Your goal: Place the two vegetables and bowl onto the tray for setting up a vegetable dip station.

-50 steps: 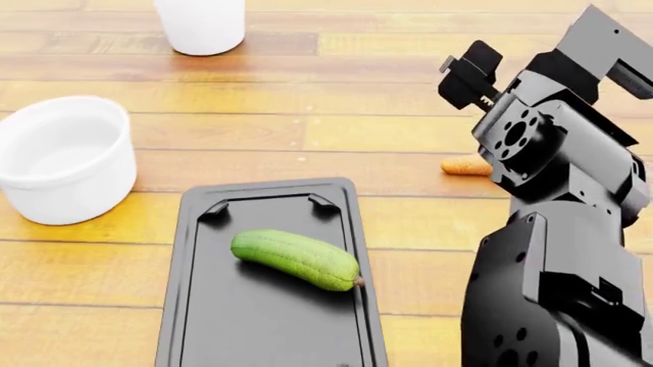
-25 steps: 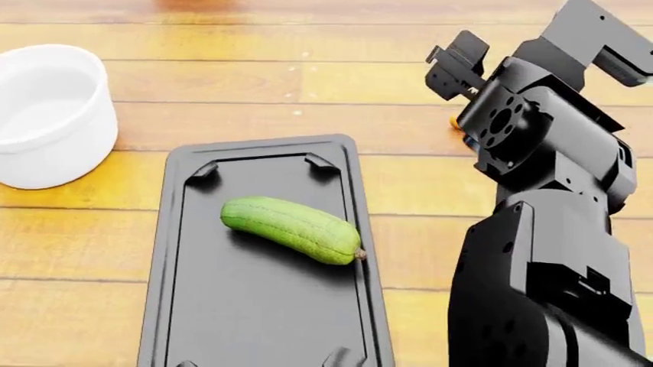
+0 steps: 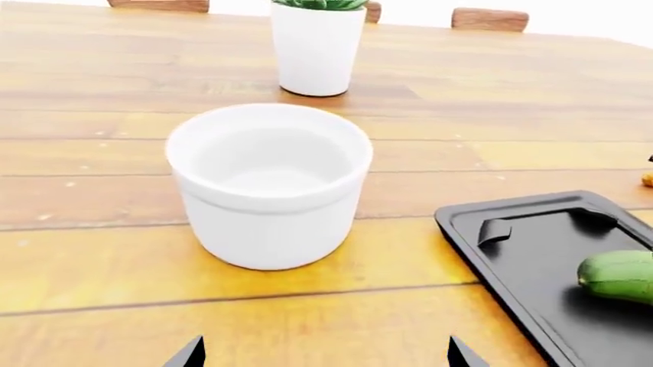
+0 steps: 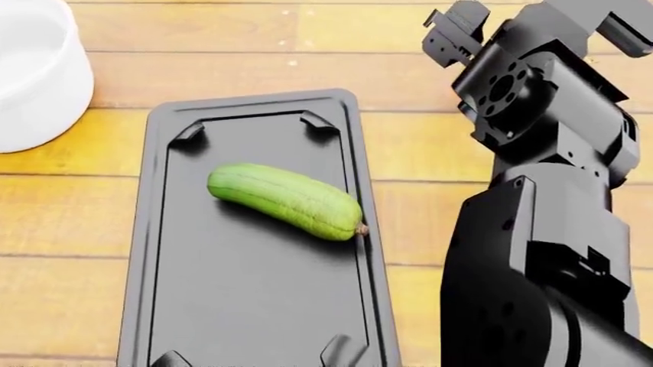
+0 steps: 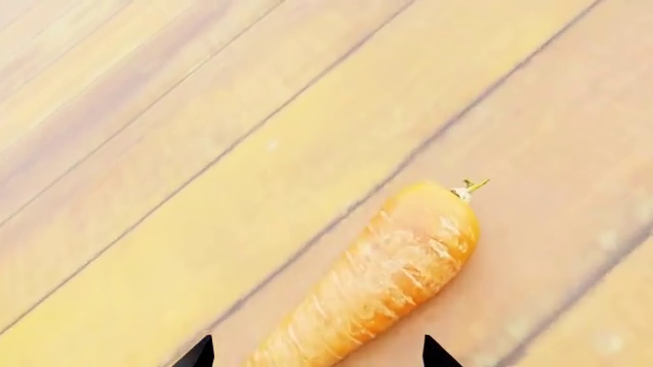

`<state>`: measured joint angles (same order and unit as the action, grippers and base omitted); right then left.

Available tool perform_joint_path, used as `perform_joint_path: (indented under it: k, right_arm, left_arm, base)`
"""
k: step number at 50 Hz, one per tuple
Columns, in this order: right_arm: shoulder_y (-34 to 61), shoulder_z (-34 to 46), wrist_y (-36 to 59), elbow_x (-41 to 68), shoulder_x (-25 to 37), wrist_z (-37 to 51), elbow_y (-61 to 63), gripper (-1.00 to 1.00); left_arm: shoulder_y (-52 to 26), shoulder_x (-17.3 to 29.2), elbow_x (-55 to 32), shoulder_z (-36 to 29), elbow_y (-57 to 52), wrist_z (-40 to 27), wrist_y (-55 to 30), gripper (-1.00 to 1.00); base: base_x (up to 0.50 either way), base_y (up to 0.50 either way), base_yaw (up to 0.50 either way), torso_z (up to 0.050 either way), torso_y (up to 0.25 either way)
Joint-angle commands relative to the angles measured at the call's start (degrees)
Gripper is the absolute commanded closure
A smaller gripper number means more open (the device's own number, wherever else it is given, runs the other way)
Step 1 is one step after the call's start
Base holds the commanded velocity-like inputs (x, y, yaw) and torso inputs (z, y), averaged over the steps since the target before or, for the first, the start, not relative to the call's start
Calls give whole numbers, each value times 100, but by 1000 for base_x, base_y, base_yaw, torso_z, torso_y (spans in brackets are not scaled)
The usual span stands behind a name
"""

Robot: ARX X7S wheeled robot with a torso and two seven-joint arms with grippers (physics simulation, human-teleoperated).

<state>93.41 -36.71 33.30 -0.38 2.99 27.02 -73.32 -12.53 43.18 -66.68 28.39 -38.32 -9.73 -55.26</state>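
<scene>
The green cucumber (image 4: pixel 286 200) lies slantwise on the black tray (image 4: pixel 164 252), also in the left wrist view as cucumber (image 3: pixel 620 275) on tray (image 3: pixel 531 252). The white bowl (image 4: pixel 30 76) stands on the table off the tray's far left corner. My left gripper (image 3: pixel 324 353) is open and empty, a short way in front of the bowl (image 3: pixel 268 183). The orange carrot (image 5: pixel 388 275) lies on the wood with my open right gripper (image 5: pixel 318 353) over its thin end, the fingertips on either side of it. In the head view my right arm (image 4: pixel 540 191) hides the carrot.
A taller white pot with a green plant (image 3: pixel 316 46) stands behind the bowl. Chair backs (image 3: pixel 490 18) line the table's far edge. My right arm fills the right side of the head view, next to the tray's right rim.
The head view has tilted down: tray, cucumber and bowl have slid up the picture and the far cup has left it. The carrot has passed out of sight behind my right arm.
</scene>
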Motion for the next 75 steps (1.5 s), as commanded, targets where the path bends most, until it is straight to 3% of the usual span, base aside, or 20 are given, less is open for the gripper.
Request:
perform_joint_path:
  k: [1, 8, 11, 26, 37, 44, 45, 48, 60, 71, 75]
  right_arm:
    - [-143, -504, -14, 132, -76, -185, -167, -100]
    - [-153, -667, 14, 87, -104, -196, -167, -100]
    - [-259, -1088, 66, 235, -69, 0, -167, -100]
    - [-530, -1355, -133, 38, -44, 188, -167, -100]
    - [-616, -550, -268, -75, -94, 432, -167, -100]
    - [-681, -423, -318, 10, -124, 477, -167, -100]
    - [-693, -424, -322, 24, -124, 479, -167, -100]
    - [-735, -392, -313, 27, -125, 499, -167, -100]
    - [-889, 111, -71, -19, -150, 540, -167, -100]
    - [-1103, 1593, 554, -156, -206, 571, -167, -100]
    - [-1056, 1740, 655, -51, -167, 672, -167, -100]
  left_arm:
    - [-64, -32, 82, -163, 20, -14, 29, -100]
    - [4, 7, 1, -49, 33, -5, 21, -100]
    - [-51, -45, -5, -105, 69, -56, 28, -100]
    - [111, -21, -45, 57, 67, -29, 60, -100]
    - [176, -90, 38, 18, 41, -7, 137, -100]
    - [323, -22, 322, -11, -45, 199, 282, -100]
    - [529, 32, 233, 258, -54, 331, 293, -100]
    - [239, -49, 215, -5, 27, 116, 230, -100]
    - [400, -134, 103, 218, 69, 179, 325, -100]
    - [563, -141, 29, 349, -46, 180, 336, -100]
    - [636, -136, 13, 465, 0, 189, 349, -100]
  base:
    - [0, 0, 0, 25, -148]
    - [0, 0, 0, 25, -150]
    - [0, 0, 0, 7, -10]
    - [0, 0, 0, 0, -9]
    - [0, 0, 0, 0, -13]
    - [0, 0, 0, 0, -46]
    - [0, 0, 0, 0, -250]
    - [0, 0, 0, 0, -250]
    - [0, 0, 0, 0, -170]
    - [0, 0, 0, 0, -15]
    - [0, 0, 0, 0, -6]
